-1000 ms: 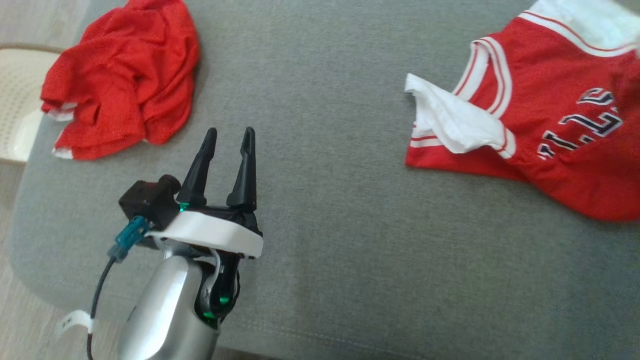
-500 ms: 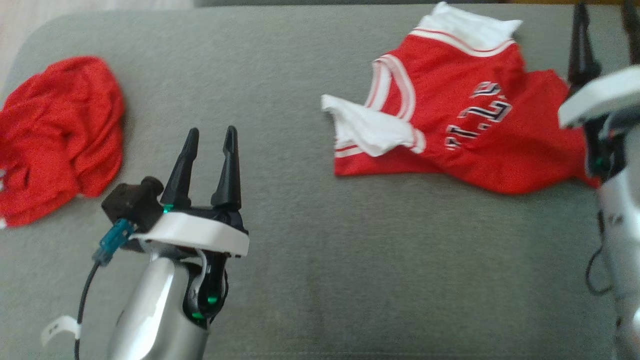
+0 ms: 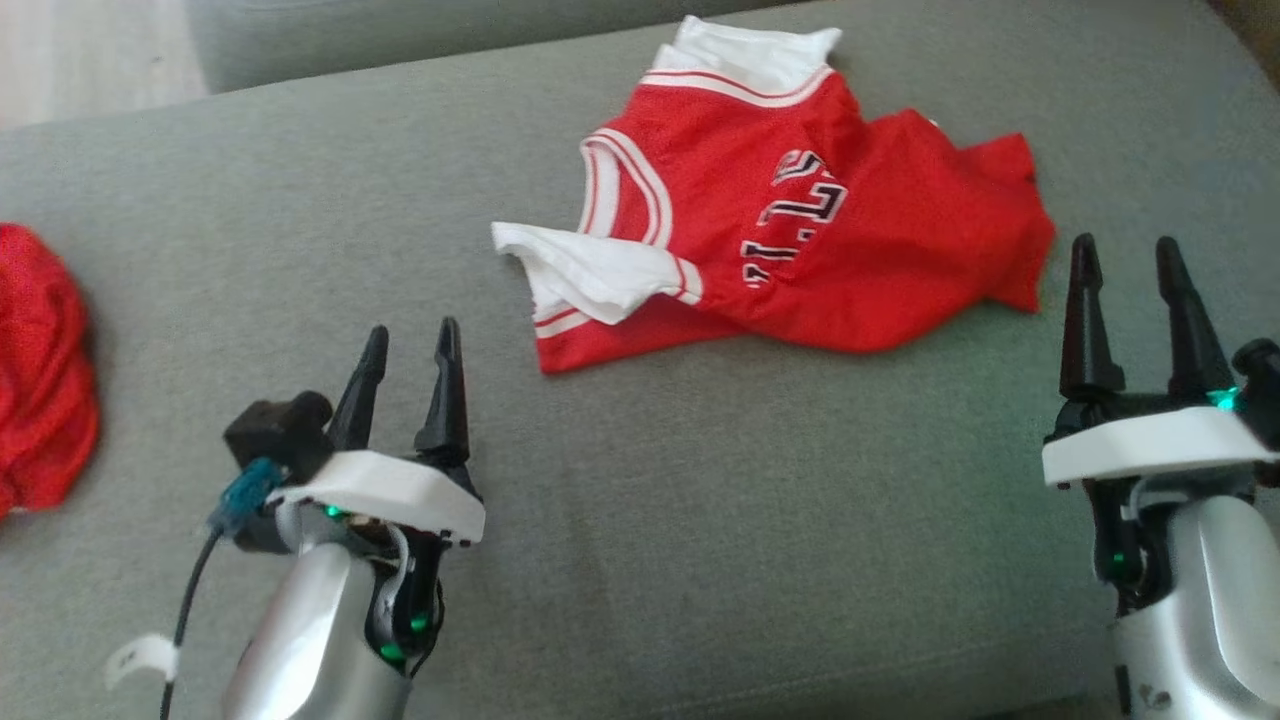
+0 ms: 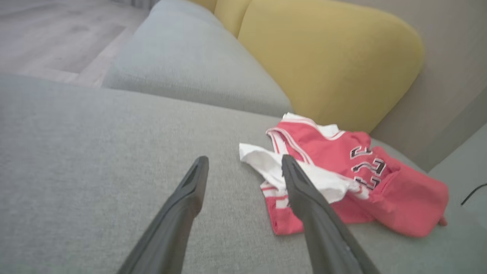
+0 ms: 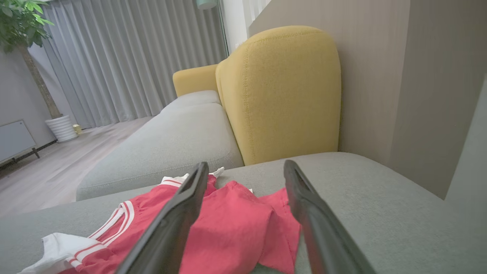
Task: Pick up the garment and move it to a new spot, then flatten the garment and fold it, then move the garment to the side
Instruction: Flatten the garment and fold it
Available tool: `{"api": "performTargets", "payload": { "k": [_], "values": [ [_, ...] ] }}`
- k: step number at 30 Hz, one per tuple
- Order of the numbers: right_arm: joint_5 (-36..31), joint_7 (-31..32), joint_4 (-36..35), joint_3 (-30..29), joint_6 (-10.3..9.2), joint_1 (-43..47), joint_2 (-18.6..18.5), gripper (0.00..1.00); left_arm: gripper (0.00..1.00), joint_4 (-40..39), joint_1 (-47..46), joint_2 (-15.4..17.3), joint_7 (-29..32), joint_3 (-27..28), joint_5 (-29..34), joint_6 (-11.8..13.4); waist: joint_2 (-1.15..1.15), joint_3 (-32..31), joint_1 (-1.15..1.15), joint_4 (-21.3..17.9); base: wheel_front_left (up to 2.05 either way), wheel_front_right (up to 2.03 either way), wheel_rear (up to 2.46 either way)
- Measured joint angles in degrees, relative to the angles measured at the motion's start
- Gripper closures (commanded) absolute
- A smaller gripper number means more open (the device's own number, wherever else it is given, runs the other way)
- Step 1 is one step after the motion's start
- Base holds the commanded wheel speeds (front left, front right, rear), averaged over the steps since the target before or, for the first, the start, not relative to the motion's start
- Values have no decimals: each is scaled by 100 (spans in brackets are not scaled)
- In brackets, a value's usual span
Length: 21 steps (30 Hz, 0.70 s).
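Observation:
The garment (image 3: 850,250) is a red jersey with white trim and dark lettering. It lies crumpled on the grey sofa seat (image 3: 700,500), with a white sleeve folded out on its left. My left gripper (image 3: 413,328) stands open over the bare seat, short of and left of the jersey, with nothing in it. My right gripper (image 3: 1124,242) is open too, just right of the jersey's red hem and apart from it. The left wrist view has the garment (image 4: 399,198) beyond the open gripper (image 4: 244,158). In the right wrist view, the garment (image 5: 228,228) lies beyond the open gripper (image 5: 245,163).
A second crumpled red cloth (image 3: 40,370) lies at the seat's left edge. A yellow backrest (image 5: 281,91) rises behind the seat, beside another grey cushion (image 5: 171,144). Wooden floor (image 5: 45,175), a potted plant (image 5: 23,23) and curtains are further off.
The head camera has swung right: the jersey now sits mid picture and the red bundle at the left edge. My right gripper has come into view at the lower right. Both grippers stay open.

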Motion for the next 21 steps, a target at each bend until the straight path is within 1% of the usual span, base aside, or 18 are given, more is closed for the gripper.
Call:
{"api": "performTargets", "payload": {
  "k": [2,5,7,11,14,19,21],
  "values": [
    [-41,60,-210,-34,0,11,43,0,0,388,-201,10,15,-76,71,-15,0,64,0,-106,0,0,0],
    [-57,102,-436,-71,0,11,92,0,0,834,-693,8,254,-197,162,-42,0,184,0,-235,0,0,0],
    [-57,126,-510,-89,0,11,112,0,0,1077,-1065,8,428,-209,146,-85,0,265,0,-315,0,0,0],
    [-57,124,-564,-100,0,12,162,0,0,1666,-1654,11,875,-296,158,-59,0,419,0,-458,0,0,0],
    [-109,104,-563,-103,0,12,200,0,0,1978,-1891,11,973,-188,35,-30,0,521,0,-565,0,0,0],
    [-176,35,-535,-96,0,10,221,0,0,2449,-2263,14,1060,-109,21,125,0,653,0,-704,0,0,0],
    [-175,9,-501,-90,0,8,225,0,0,2613,-2402,22,1061,-111,23,125,0,689,0,-748,0,0,0]
  ]
}}
